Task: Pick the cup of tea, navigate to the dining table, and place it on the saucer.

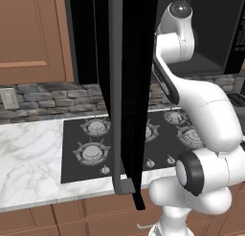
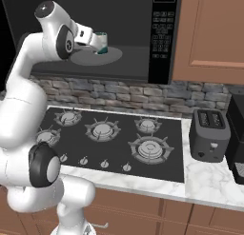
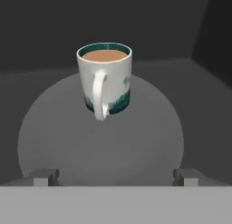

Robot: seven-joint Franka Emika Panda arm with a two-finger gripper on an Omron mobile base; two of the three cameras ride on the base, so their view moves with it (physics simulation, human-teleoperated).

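The cup of tea (image 3: 105, 78) is a pale mug with a teal rim and base band, and light brown liquid inside. It stands upright on the grey round turntable (image 3: 59, 137) inside the open microwave, its handle turned toward the hand camera. My gripper (image 3: 115, 177) is open, with its two fingertips (image 3: 45, 177) spread wide, short of the mug and touching nothing. From the right base view the gripper (image 2: 93, 40) reaches into the microwave cavity just left of the cup of tea (image 2: 101, 43). The dining table and the saucer are out of view.
The microwave door (image 1: 125, 96) hangs open to the left of the arm, over the black stovetop (image 2: 114, 139). A dark toaster (image 2: 208, 134) sits on the marble counter (image 1: 28, 158) to the right. Wood cabinets (image 2: 214, 34) flank the microwave.
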